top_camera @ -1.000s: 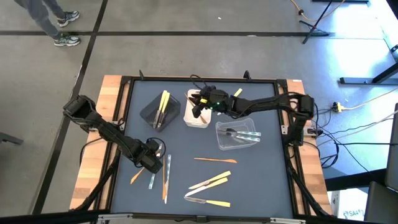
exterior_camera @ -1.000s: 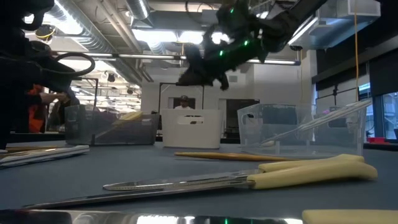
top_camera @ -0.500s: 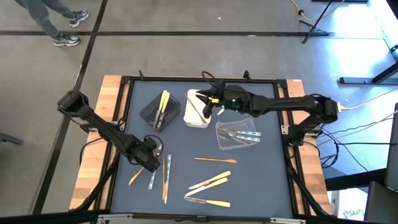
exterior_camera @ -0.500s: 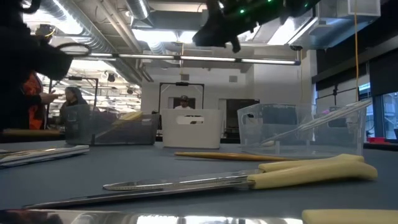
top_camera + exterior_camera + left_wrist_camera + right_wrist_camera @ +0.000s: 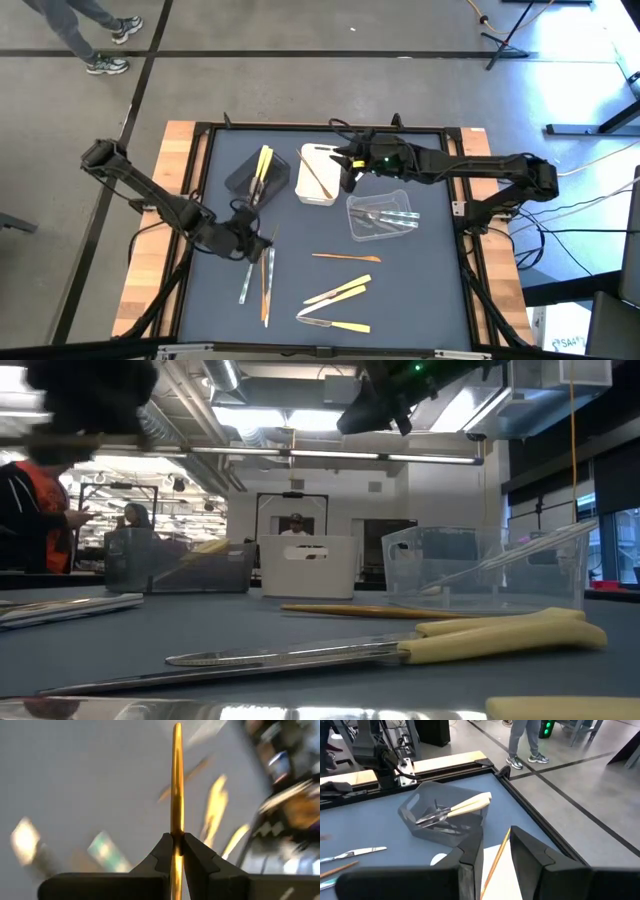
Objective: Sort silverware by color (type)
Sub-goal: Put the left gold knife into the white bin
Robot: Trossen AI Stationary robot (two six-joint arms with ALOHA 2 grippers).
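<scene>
My left gripper (image 5: 255, 242) hangs above the table's near left part, shut on an orange-brown utensil (image 5: 176, 780) that sticks out ahead of its fingers. My right gripper (image 5: 350, 176) stands open above the white tray (image 5: 305, 192). An orange-brown utensil (image 5: 496, 857) leans in that tray, below the gap between the fingers. A dark tray (image 5: 240, 180) holds pale yellow utensils (image 5: 262, 165). Silver-grey ones (image 5: 385, 214) lie in the clear tray (image 5: 352, 228). Several more utensils (image 5: 338, 293) lie flat on the mat at the near side. My left gripper pinches the orange-brown utensil between its two fingers, on the utensil's flat faces (image 5: 176, 838). The fingers lie across it. Its long free end (image 5: 176, 735) points away past the fingertips, and it hangs clear of the table.
A black frame (image 5: 205, 135) borders the dark mat. Loose on the mat are an orange-brown utensil (image 5: 345, 257), three yellow-handled knives (image 5: 340, 324) and silver and orange pieces (image 5: 266, 285) near the left gripper. A person's legs (image 5: 525, 742) show beyond the far edge.
My left gripper has risen off the mat and tipped its fingers upward, lifting clear the orange-brown utensil that lay at the near left. My right gripper has come up out of the white tray and drawn back toward the table's right, leaving an orange-brown utensil in the tray.
</scene>
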